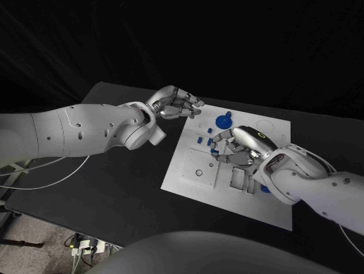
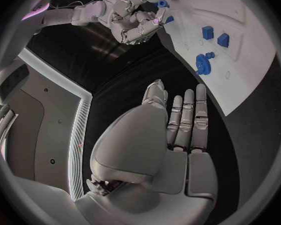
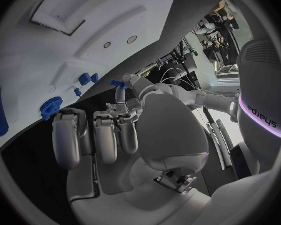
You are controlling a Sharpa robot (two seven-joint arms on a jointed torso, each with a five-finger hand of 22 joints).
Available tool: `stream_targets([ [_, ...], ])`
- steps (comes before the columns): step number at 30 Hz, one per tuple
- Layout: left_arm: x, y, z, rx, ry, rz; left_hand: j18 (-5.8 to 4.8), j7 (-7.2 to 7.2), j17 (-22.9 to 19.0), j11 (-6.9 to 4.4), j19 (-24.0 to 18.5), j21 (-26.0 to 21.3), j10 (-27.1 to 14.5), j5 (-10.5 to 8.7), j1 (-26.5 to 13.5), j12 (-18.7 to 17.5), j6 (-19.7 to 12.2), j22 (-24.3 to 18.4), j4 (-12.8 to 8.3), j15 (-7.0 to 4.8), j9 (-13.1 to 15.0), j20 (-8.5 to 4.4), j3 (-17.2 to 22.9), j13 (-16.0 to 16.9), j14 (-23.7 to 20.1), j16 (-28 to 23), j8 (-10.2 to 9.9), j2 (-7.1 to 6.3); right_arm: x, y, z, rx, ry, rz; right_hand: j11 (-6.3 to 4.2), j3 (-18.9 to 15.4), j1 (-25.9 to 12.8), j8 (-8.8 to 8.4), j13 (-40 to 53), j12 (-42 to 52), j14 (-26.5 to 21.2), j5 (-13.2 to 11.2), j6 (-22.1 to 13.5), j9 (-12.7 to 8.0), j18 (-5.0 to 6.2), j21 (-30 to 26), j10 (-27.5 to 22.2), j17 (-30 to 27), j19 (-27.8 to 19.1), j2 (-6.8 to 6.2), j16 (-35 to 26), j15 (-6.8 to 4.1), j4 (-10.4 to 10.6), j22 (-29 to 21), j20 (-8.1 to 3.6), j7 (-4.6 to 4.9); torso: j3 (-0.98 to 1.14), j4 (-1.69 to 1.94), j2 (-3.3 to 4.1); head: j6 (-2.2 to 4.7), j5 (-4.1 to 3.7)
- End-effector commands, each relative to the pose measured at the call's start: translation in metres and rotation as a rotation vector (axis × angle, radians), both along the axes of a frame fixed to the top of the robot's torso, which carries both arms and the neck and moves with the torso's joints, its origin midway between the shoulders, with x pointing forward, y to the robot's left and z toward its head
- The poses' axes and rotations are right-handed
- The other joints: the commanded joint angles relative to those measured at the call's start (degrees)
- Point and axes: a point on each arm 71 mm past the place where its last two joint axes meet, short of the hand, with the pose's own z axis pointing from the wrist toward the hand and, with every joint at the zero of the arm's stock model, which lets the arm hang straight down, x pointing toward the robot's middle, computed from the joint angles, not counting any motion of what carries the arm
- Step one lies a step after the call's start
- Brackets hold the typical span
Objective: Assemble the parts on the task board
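The white board [image 1: 231,177] lies flat in the middle of the black worktop [image 1: 92,188]. Small blue pieces sit on it. A round blue wheel [image 1: 223,121] with teeth lies near the far edge, and some little blue blocks [image 1: 209,141] lie near the middle.

The right hand [image 1: 239,145] is over the middle of the board. It pinches a small blue peg [image 3: 118,84] at the tips of its fingers [image 3: 122,130]. The other fingers are curled down beside it. The peg looks hard and very light. It is so small that it could slip or tip, so I think a soft pinch by its sides, near the top, is best. The wheel looks hard too, and its thin edge is the place to take it.

The left hand [image 1: 176,104] hangs at the far left corner of the board. Its fingers [image 2: 190,120] are stretched out straight and close together, and it holds nothing. Its arm reaches in from the side, with the palm turned toward the board.
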Motion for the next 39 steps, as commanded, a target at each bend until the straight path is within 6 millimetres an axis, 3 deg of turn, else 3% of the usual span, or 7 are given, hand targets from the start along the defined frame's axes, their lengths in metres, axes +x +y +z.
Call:
stream_targets([
  [1, -0.004, -0.006, 0.003, -0.011, -0.032, -0.082, 0.19, -0.52, 0.3, -0.10, -0.1, 0.5, 2.4, 0.67, 1.3, 2.1, 0.0, 0.5, 0.0, -0.43, 0.1, -0.72, -0.3, 0.8, 1.1, 0.9, 0.4, -0.27, -0.002, -0.005, 0.009, 0.165, 0.005, -0.003, -0.23, 0.0, -0.2, -0.15, 15.1, 0.2, 6.0, 0.3, -0.5, 0.2, -0.27, -0.1, 6.0, 15.1, 1.0, 0.28, 0.2, -0.23, 0.5, 12.6, -0.33, 0.02, 0.00, -0.03, -0.03, 0.01, -0.23],
  [7, -0.008, -0.010, 0.002, 0.021, -0.040, -0.148, 0.49, -0.47, 4.2, -2.36, 0.1, 1.4, 8.1, -0.32, 3.8, 10.1, 0.4, 2.3, -0.2, -2.58, 0.1, -1.75, -1.2, 5.6, 6.4, 8.5, 0.6, -2.00, -0.004, -0.013, 0.018, 0.245, 0.054, -0.017, -0.21, 0.0, -0.2, -0.17, 15.1, 0.2, 6.0, 0.2, -0.6, 0.4, -0.26, -0.1, 6.0, 15.1, 0.9, 0.35, 0.2, -0.20, 0.6, 12.6, -0.31, 0.03, -0.05, 0.02, -0.05, 0.01, -0.94],
  [13, -0.013, -0.019, -0.004, 0.049, 0.009, -0.247, 0.35, -0.75, 12.6, -3.38, -0.5, 2.1, 5.9, 0.07, 5.4, 18.6, -1.0, 4.6, -0.1, -3.72, -0.4, -2.42, -2.4, 13.7, 3.7, 19.3, -0.5, -3.01, -0.008, -0.018, 0.027, 0.310, 0.099, -0.012, -0.11, 0.1, 0.0, -0.28, 15.1, 0.2, 6.0, 0.1, -1.0, 0.7, -0.23, -0.2, 6.0, 15.1, 0.8, 0.56, 0.2, -0.11, 0.8, 12.5, -0.23, 0.14, -0.05, -0.01, -0.06, 0.01, -1.33],
  [17, -0.018, -0.027, -0.010, 0.057, 0.069, -0.314, 0.11, -1.72, 20.7, -3.23, -3.2, 2.0, 1.5, 2.28, 7.4, 24.2, -2.6, 7.1, -1.0, -3.48, -0.7, -3.09, -2.6, 20.9, -1.9, 27.7, -0.7, -3.01, -0.009, -0.016, 0.028, 0.326, 0.131, 0.000, 0.09, 0.2, 0.4, -0.41, 15.1, 0.2, 6.0, -0.5, -1.5, 1.3, -0.19, -0.4, 6.0, 15.1, 0.6, 0.75, 0.2, 0.06, 0.9, 12.5, -0.10, 0.37, 0.02, -0.01, -0.06, 0.01, -1.34],
  [22, -0.023, -0.034, -0.016, 0.067, 0.141, -0.372, -0.78, -3.34, 29.7, -2.75, -7.4, 4.2, -4.6, 6.66, 8.7, 30.2, -4.1, 14.4, -4.3, -3.03, -0.8, -4.71, -2.2, 29.5, -9.1, 36.5, -0.5, -2.42, -0.010, -0.014, 0.028, 0.337, 0.159, 0.014, 0.20, 0.2, 0.6, -0.49, 15.1, 0.2, 6.0, -0.9, -1.8, 1.6, -0.17, -0.5, 6.0, 15.1, 0.5, 0.87, 0.2, 0.17, 1.0, 12.5, -0.01, 0.48, -0.05, 0.03, -0.03, 0.01, -1.51],
  [34, -0.028, -0.045, -0.024, 0.081, 0.232, -0.452, -3.31, -3.50, 35.1, -1.60, -13.9, 7.5, -11.6, 12.86, 7.8, 32.5, -6.6, 15.9, -7.7, -2.46, -0.4, -6.06, -2.4, 36.0, -16.3, 40.1, 0.7, -2.61, -0.014, -0.008, 0.027, 0.336, 0.212, 0.051, 0.30, 0.2, 0.8, -0.57, 15.1, 0.2, 6.0, -1.2, -2.0, 1.8, -0.16, -0.5, 6.0, 15.1, 0.4, 1.02, 0.2, 0.27, 1.1, 12.4, 0.08, 0.58, -0.08, 0.07, 0.00, 0.01, -1.84],
  [39, -0.030, -0.049, -0.026, 0.074, 0.257, -0.481, -4.27, -4.48, 35.4, -1.38, -16.9, 8.9, -13.8, 17.49, 8.2, 32.0, -7.3, 15.9, -9.6, -2.25, -0.2, -6.85, -1.6, 37.1, -18.5, 39.4, 1.5, -2.69, -0.015, -0.007, 0.025, 0.326, 0.231, 0.061, 0.35, 0.2, 0.9, -0.62, 15.1, 0.2, 6.0, -1.3, -2.2, 1.9, -0.15, -0.5, 6.0, 15.1, 0.4, 1.07, 0.2, 0.31, 1.1, 12.4, 0.12, 0.64, -0.05, 0.06, 0.00, 0.01, -1.77],
])
